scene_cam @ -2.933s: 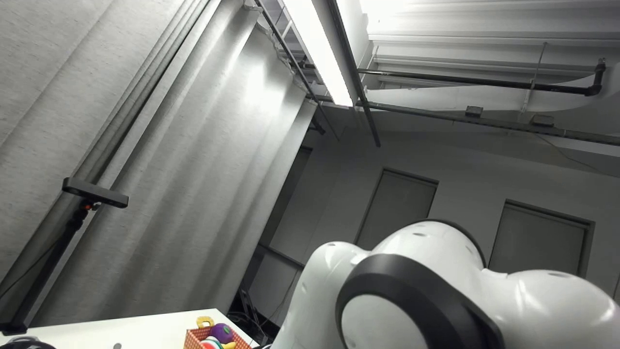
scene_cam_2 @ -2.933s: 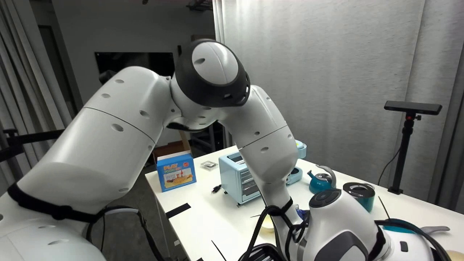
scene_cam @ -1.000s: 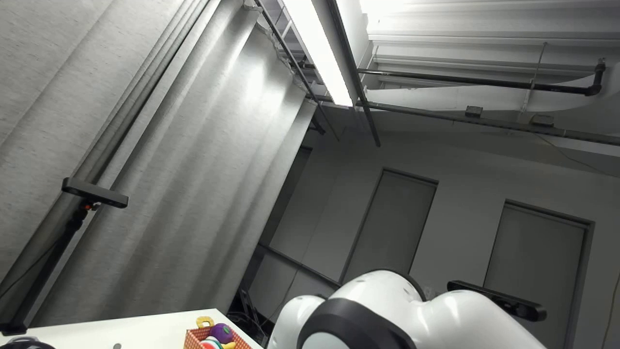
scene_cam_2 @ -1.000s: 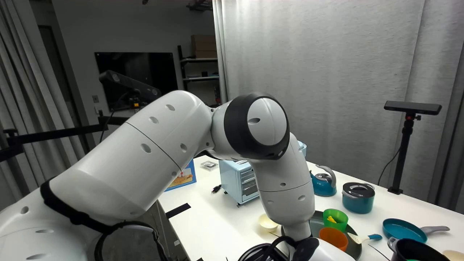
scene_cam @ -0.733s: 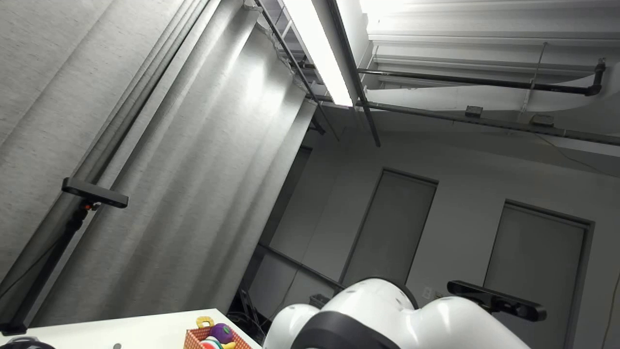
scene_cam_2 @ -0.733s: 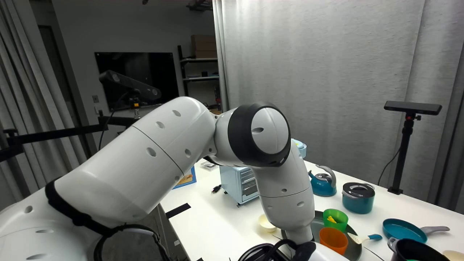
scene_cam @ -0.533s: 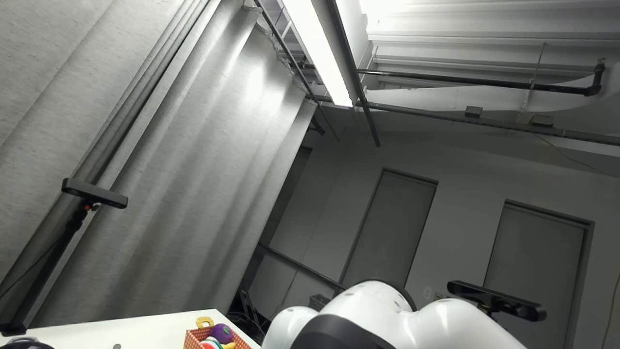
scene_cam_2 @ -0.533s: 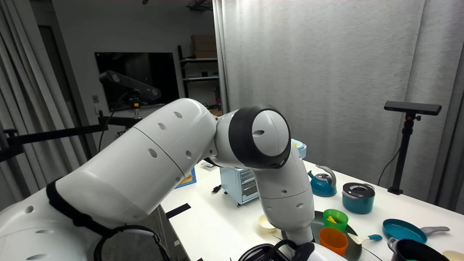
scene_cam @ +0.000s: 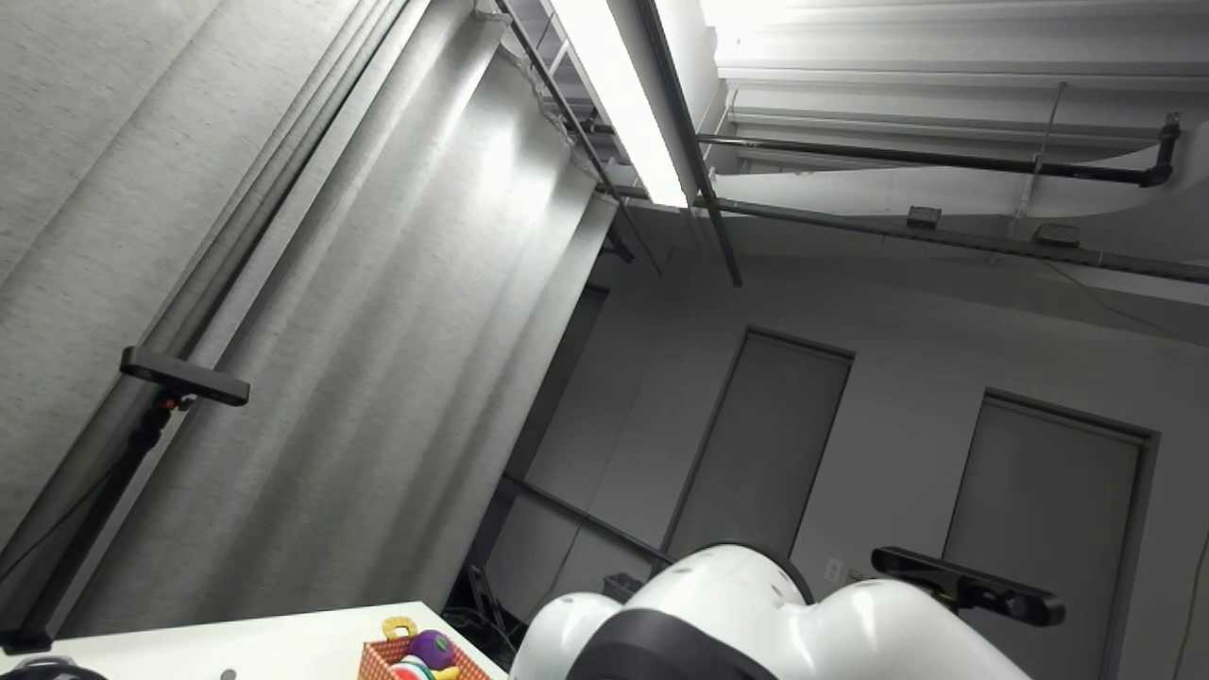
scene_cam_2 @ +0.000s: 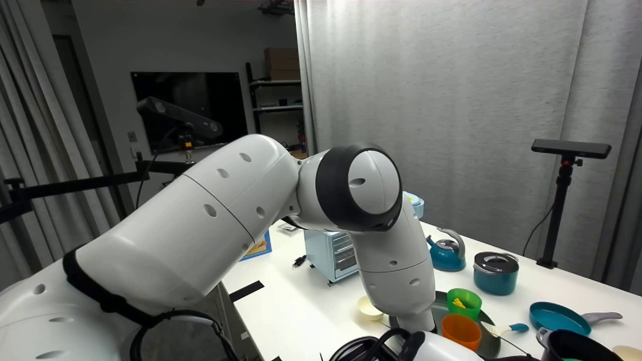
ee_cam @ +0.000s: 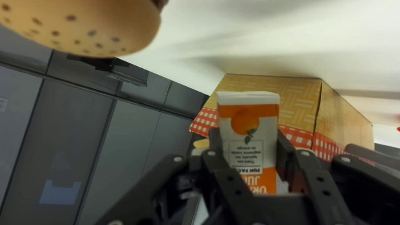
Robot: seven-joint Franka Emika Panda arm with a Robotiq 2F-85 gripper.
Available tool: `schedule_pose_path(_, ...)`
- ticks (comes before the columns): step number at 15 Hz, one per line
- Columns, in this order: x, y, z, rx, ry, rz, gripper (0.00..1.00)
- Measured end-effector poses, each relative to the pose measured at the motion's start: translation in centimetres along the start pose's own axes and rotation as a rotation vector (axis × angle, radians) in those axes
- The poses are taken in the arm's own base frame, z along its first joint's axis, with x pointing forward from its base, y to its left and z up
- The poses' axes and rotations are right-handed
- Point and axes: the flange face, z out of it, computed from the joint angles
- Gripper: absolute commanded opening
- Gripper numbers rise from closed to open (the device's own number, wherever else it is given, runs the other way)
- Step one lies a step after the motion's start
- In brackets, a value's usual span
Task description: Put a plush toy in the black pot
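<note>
The hand [ee_cam: 248, 138] squeezes one juice box [ee_cam: 250, 147] from both sides. That looks like the toy to move, but I can't tell if it is soft. The wrist view has a basket [ee_cam: 298, 100] behind the juice box; I can't tell if they touch. The black pot [scene_cam_2: 579, 343] is at the bottom right of an exterior view, partly cut off, near the pan [scene_cam_2: 556, 318]. I think the step now is to carry the juice box to the black pot. To do it well, grip tight but don't crush it, lift high, and go slow near the green cup [scene_cam_2: 464, 302] and the orange cup [scene_cam_2: 460, 332], which might tip. Stop over the middle of the black pot, go down past the rim, then let go. One green thing [scene_cam_2: 570, 359] is in there, so the juice box might lean on it. Count: one black pot, one lidded pot [scene_cam_2: 495, 280], one pan, one kettle [scene_cam_2: 448, 256], two cups on one plate [scene_cam_2: 491, 346], one spatula [scene_cam_2: 516, 328], one bowl [scene_cam_2: 370, 310]. The wrist view has one bun [ee_cam: 84, 28]. An exterior view has one checked basket [scene_cam: 378, 661], maybe the same basket, with three toys I can count: one purple toy [scene_cam: 432, 649], one striped toy [scene_cam: 412, 668], one yellow toy [scene_cam: 445, 673].
</note>
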Motion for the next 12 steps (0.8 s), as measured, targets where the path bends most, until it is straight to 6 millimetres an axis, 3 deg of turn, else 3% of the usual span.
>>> schedule_pose_path(6,2.4,-1.1,-0.7,-0.025,0.05,0.05,0.16)
schedule_pose_path(12,1.8,-1.8,-0.7,-0.018,0.024,0.075,0.16)
